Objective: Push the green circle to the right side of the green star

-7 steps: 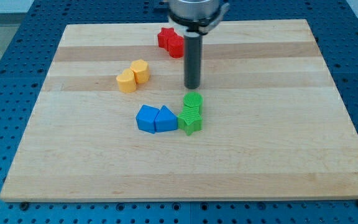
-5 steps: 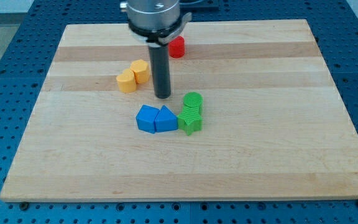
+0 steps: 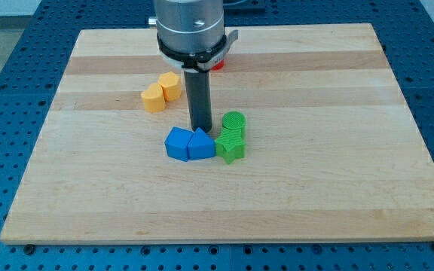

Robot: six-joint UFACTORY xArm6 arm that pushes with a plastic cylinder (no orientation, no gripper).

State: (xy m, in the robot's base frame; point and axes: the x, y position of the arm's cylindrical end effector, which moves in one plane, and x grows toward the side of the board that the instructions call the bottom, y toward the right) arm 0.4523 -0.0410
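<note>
Toward the table's left edge, in its upper half, two yellow blocks sit touching: the yellow block on the left looks rounded, and the yellow block on the right looks six-sided, a little nearer the top edge.

Near the middle of the table lies a tight row. The blue block on the left has several flat sides, and the blue triangle-like block presses against its right side. Right of that comes the green star, touching the blue pair. The green circle sits just above the star, on the side toward the top edge, touching it or nearly so; it is not at the star's right.

My tip stands just above the blue triangle-like block, close to its peak, and just left of the green circle with a small gap between them. The tool is a plain rod, with no parts to spread or press together, and it holds nothing.

Near the top edge a red block peeks out from behind the arm's housing; its shape is hidden.
</note>
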